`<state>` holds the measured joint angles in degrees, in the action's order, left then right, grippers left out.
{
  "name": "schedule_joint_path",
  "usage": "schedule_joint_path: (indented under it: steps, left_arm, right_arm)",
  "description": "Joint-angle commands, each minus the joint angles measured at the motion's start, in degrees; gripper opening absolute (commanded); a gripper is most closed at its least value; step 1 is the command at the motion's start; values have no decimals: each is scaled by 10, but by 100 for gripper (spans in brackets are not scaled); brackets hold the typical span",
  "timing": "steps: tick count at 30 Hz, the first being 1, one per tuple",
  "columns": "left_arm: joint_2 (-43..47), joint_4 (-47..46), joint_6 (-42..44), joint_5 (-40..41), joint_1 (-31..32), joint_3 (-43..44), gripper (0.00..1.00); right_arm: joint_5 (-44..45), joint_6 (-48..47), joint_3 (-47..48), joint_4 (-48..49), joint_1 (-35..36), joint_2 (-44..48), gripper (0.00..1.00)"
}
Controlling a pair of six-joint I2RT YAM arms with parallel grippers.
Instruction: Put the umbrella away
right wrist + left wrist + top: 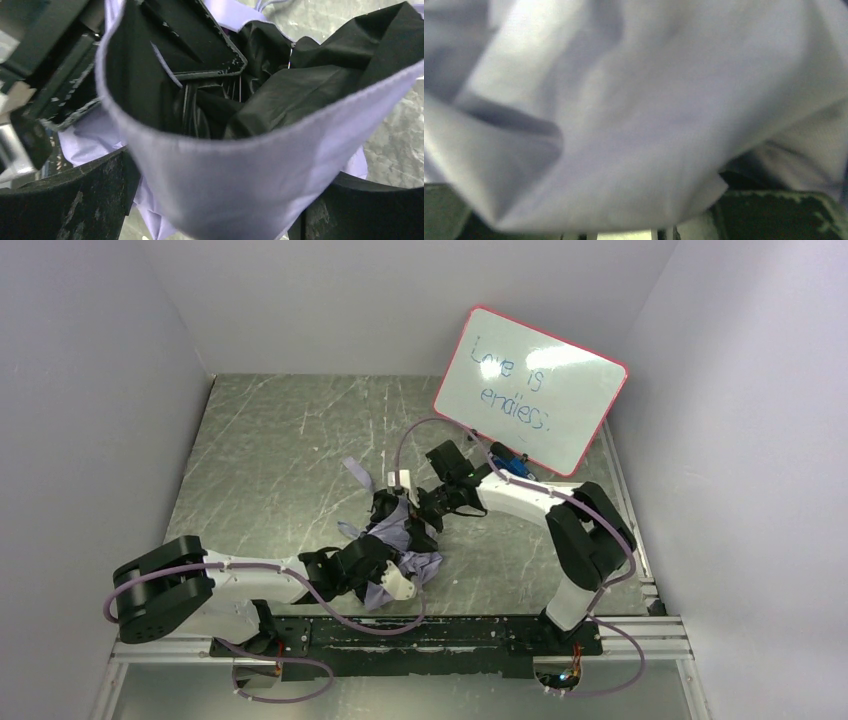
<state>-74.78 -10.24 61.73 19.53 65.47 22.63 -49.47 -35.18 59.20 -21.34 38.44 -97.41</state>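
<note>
I see the umbrella (402,538) lying as a crumpled lavender heap near the middle of the desk (270,460), a little toward 6 o'clock, with one strip of fabric trailing off toward 11 o'clock. My left gripper (385,568) is buried in the heap's 7 o'clock side. Its wrist camera shows almost nothing but blurred pale cloth, so I cannot tell whether it is clenched or released. My right gripper (405,508) meets the heap from 1 o'clock. On that wrist view its fingers (75,200) stand wide apart, released, with a fold of the canopy looping between them, black lining and thin dark ribs visible inside the fold. The red-framed whiteboard (530,390) stands tilted at the desk's 1 o'clock corner, clear of the umbrella.
</note>
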Motion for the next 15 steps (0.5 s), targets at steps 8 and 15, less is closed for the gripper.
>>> schedule_joint_path:
  steps: [8,15]
  left_arm:
    - [21,25,-36,25,4,10,71]
    - [72,38,-58,57,-15,16,96]
  right_arm:
    - [165,-19,-35,-1,35,-56,91]
    - [229,4,-65,57,35,-41,54]
